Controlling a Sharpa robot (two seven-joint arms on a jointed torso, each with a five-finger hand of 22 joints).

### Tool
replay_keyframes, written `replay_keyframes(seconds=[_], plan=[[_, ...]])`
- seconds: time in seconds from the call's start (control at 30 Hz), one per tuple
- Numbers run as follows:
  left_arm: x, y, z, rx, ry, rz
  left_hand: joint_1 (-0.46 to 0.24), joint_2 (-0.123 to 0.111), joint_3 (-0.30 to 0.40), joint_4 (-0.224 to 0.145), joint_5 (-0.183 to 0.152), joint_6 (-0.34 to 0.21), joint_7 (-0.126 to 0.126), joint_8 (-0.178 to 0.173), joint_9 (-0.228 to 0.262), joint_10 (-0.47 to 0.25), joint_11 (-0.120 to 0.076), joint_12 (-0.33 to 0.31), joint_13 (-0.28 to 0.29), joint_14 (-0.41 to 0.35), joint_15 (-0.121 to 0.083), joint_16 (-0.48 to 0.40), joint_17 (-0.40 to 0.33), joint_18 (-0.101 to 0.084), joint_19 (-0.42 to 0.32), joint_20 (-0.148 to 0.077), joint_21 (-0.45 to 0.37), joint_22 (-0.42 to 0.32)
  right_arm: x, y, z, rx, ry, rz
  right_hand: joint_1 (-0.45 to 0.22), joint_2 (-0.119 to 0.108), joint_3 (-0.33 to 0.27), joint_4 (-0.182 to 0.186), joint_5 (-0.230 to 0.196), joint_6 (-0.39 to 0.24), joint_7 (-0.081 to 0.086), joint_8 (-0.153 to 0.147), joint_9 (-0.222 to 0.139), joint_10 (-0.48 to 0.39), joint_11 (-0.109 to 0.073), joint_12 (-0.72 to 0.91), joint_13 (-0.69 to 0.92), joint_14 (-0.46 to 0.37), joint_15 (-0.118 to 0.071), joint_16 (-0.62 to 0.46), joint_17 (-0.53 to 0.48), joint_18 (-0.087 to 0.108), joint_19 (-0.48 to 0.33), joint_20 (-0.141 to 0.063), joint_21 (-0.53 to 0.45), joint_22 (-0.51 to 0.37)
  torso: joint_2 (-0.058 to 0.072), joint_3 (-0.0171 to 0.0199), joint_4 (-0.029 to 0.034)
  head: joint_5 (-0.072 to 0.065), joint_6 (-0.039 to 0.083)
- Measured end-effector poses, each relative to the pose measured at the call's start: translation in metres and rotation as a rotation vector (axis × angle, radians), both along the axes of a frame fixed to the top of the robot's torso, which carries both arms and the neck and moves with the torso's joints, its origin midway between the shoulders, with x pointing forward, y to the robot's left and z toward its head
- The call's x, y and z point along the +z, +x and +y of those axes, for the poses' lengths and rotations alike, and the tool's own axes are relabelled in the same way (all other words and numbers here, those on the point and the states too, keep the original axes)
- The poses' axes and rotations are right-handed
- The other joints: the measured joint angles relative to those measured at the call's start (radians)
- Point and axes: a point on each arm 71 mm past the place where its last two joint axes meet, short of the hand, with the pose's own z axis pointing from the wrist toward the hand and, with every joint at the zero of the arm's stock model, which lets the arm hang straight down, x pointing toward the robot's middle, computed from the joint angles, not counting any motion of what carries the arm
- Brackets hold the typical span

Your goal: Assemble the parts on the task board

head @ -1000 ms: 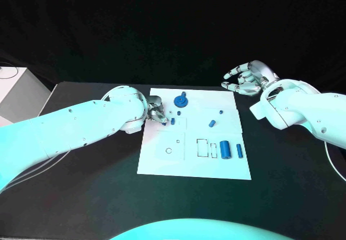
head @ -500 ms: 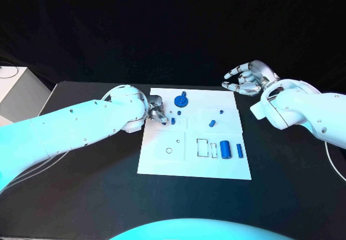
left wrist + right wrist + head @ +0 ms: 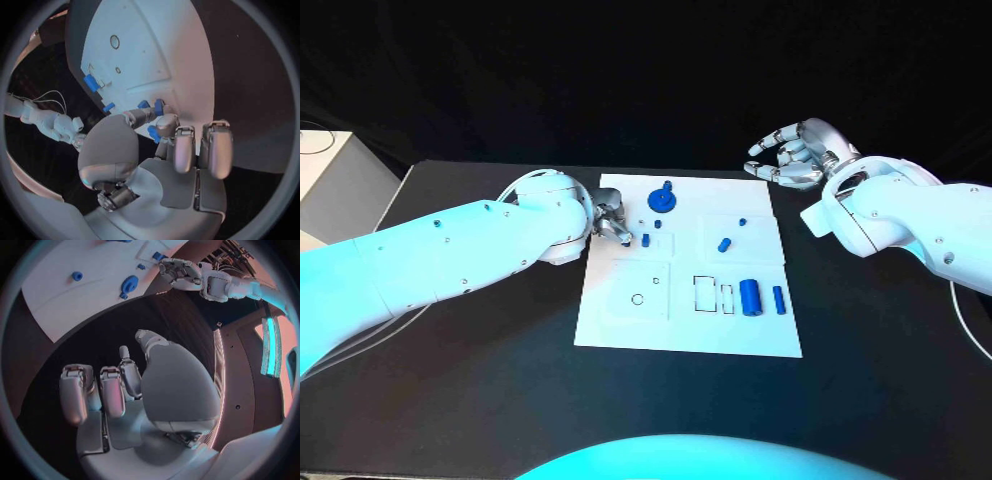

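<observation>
Fingertips of my left hand [image 3: 615, 226] pinch a small blue part [image 3: 154, 133] at the board's [image 3: 625, 335] left edge. Best to seat it straight, slowly. Right hand [image 3: 795, 155] hovers past the far corner, fingers curled, holding nothing.

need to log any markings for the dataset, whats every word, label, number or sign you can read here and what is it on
None: no readable text on anything in these views.
The board carries only outlined slots, no lettering.
The blue parts and both hands, left and right, show no legible marks.
</observation>
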Motion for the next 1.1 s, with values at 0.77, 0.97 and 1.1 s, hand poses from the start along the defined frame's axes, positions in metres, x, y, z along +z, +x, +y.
replay_keyframes(seconds=[0.77,0.97,1.1], plan=[[0.0014,0.0018,0.0006,0.017,-0.013,-0.017,0.0,0.0,0.0,0.0,0.0,0.001,0.003,0.0,0.0,0.004,-0.004,0.0,0.0,0.0,0.0,0.0,0.0,0.0,0.0,0.0,0.0,0.0,-0.0001,-0.0001,-0.0003,0.0,0.0,0.0,0.0,0.0,0.0,0.0,0.0,0.0,0.0,0.0,0.0,0.0,0.0,0.0,0.0,0.0,0.0,0.0,0.0,0.0,0.0,0.0,0.0,0.0,0.0,0.0019,-0.0012,0.002,-0.001],[0.0011,0.0019,0.0008,0.016,-0.011,-0.014,0.0,0.0,0.0,0.0,0.008,0.005,0.002,0.004,0.0,0.004,-0.003,0.0,0.0,0.0,0.0,0.0,0.0,0.0,-0.004,-0.004,0.0,0.0,-0.0001,-0.0002,-0.0006,-0.001,0.0,0.0,0.0,0.0,0.0,0.0,0.0,0.0,0.0,0.0,0.0,0.0,0.0,0.0,0.0,0.0,0.0,0.0,0.0,0.0,0.0,0.0,0.0,0.0,0.0,0.0018,-0.0012,0.002,-0.003],[0.0008,0.0019,0.001,0.014,-0.007,-0.01,0.0,0.0,0.0,0.0,0.008,0.007,0.001,0.004,0.001,0.004,-0.003,0.0,0.0,0.0,0.0,0.0,0.0,0.0,-0.004,-0.004,0.0,0.0,-0.0001,-0.0002,-0.0006,-0.001,0.0,0.0,0.0,0.0,0.0,0.0,0.0,0.0,0.0,0.0,0.0,0.0,0.0,0.0,0.0,0.0,0.0,0.0,0.0,0.0,0.0,0.0,0.0,0.0,0.0,0.0014,-0.0008,0.001,-0.004]])
